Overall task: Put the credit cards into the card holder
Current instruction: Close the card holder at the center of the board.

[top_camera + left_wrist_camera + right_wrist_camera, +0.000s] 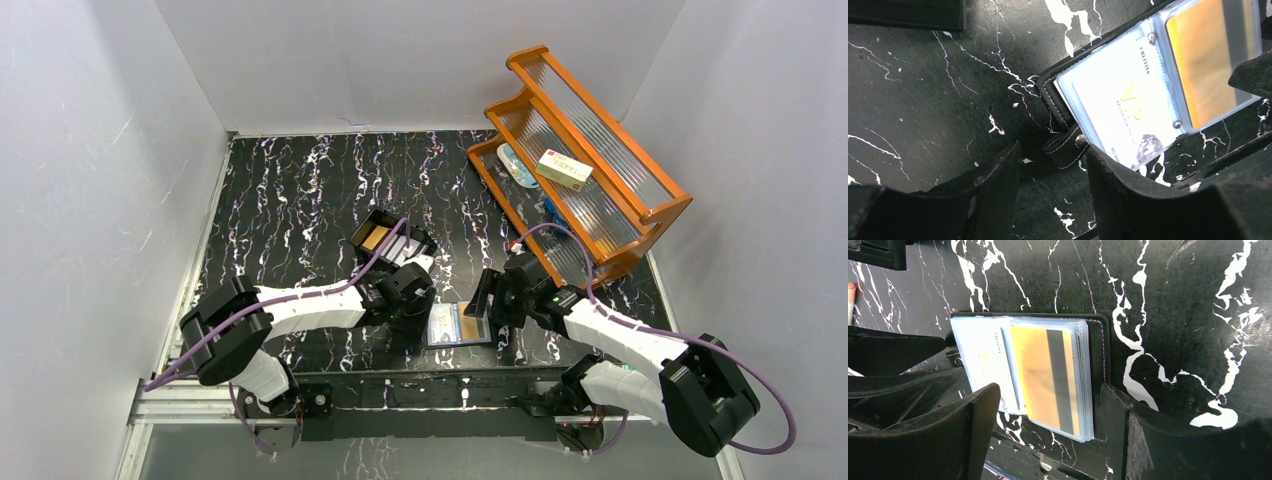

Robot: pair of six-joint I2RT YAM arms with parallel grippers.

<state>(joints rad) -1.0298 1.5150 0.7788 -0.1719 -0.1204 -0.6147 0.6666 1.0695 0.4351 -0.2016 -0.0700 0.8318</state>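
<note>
The card holder (459, 325) lies open on the black marbled table between my two grippers. Its clear sleeves hold a white card (1120, 100) and an orange card with a grey stripe (1048, 375). In the left wrist view its black edge (1048, 90) and snap tab (1067, 148) show. My left gripper (1053, 165) is open and empty, low over the table, its fingers either side of the tab. My right gripper (1048, 395) is open and empty, straddling the holder's near end (1096, 350). More cards (380, 237) lie in a black box.
The rigid black box (392, 240) stands behind the left gripper. An orange wooden rack (585, 150) at the back right holds a cream carton (563, 168) and small items. White walls enclose the table (300, 200). The left gripper shows at the left of the right wrist view (893, 355).
</note>
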